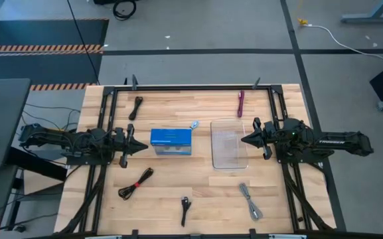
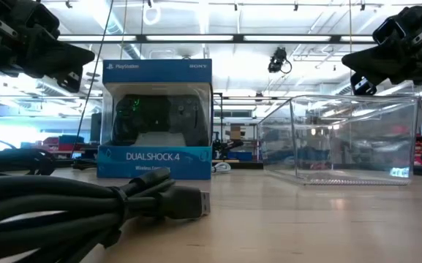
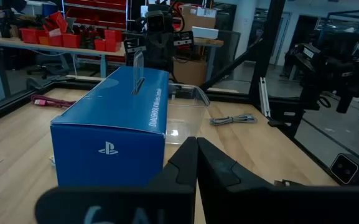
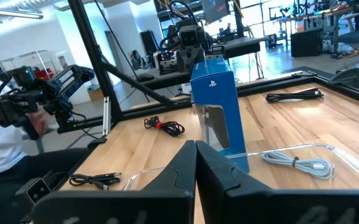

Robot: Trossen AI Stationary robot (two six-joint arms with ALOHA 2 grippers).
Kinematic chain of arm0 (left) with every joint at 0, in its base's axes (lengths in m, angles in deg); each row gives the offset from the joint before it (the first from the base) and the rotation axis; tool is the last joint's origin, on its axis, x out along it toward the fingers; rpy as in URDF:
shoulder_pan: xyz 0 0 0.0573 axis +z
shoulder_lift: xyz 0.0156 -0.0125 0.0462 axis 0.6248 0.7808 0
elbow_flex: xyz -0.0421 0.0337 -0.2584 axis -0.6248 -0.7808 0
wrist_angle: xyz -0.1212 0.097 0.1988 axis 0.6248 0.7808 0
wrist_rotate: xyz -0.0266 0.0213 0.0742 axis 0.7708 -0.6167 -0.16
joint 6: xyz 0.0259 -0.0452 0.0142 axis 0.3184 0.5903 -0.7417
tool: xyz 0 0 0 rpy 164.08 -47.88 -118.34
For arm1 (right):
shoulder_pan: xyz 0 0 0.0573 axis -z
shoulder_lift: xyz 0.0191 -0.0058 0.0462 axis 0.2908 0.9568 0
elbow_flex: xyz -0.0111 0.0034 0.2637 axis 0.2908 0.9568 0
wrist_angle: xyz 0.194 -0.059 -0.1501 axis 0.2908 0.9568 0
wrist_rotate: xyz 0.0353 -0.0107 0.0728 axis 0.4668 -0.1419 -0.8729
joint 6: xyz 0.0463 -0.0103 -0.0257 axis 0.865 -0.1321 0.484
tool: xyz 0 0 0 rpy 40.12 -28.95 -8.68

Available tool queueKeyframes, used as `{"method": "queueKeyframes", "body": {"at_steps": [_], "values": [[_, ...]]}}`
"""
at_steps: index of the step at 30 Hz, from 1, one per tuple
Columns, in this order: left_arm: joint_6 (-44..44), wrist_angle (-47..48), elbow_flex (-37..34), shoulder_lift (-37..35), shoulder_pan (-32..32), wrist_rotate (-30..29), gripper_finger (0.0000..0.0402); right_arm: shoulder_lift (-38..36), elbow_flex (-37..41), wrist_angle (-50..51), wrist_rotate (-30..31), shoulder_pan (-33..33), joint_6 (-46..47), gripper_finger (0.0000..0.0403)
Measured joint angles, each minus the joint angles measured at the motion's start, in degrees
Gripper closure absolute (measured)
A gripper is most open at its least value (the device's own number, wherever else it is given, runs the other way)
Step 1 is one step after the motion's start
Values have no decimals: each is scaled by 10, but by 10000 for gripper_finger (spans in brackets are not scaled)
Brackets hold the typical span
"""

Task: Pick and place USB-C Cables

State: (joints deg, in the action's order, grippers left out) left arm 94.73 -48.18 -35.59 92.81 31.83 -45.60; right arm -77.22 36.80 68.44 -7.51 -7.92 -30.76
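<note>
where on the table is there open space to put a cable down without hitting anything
Bare wood lies along the near edge between the short black cable and the grey cable, and along the far edge between the black cable and the purple cable. The middle is crowded: blue box, clear tray, and both end effectors, left and right.

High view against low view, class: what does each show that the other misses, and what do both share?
Only the high view shows the magenta cable, the grey cable and both arms whole, the left gripper and right gripper shut. Only the low view shows the box's DualShock 4 front and a black cable up close. Both show the blue box and clear tray.
</note>
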Motion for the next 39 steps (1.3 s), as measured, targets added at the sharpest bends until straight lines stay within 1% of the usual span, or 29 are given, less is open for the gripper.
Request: {"method": "queueKeyframes", "body": {"at_steps": [27, 33, 39], "values": [[1, -9, 0, 0, 0, 0, 392, 0, 0, 0, 0, 0, 0, 387], [59, -27, 0, 0, 0, 0, 392, 0, 0, -2, 0, 0, -6, 387], [71, -27, 0, 0, 0, 0, 392, 0, 0, -28, 1, 0, -14, 387]]}}
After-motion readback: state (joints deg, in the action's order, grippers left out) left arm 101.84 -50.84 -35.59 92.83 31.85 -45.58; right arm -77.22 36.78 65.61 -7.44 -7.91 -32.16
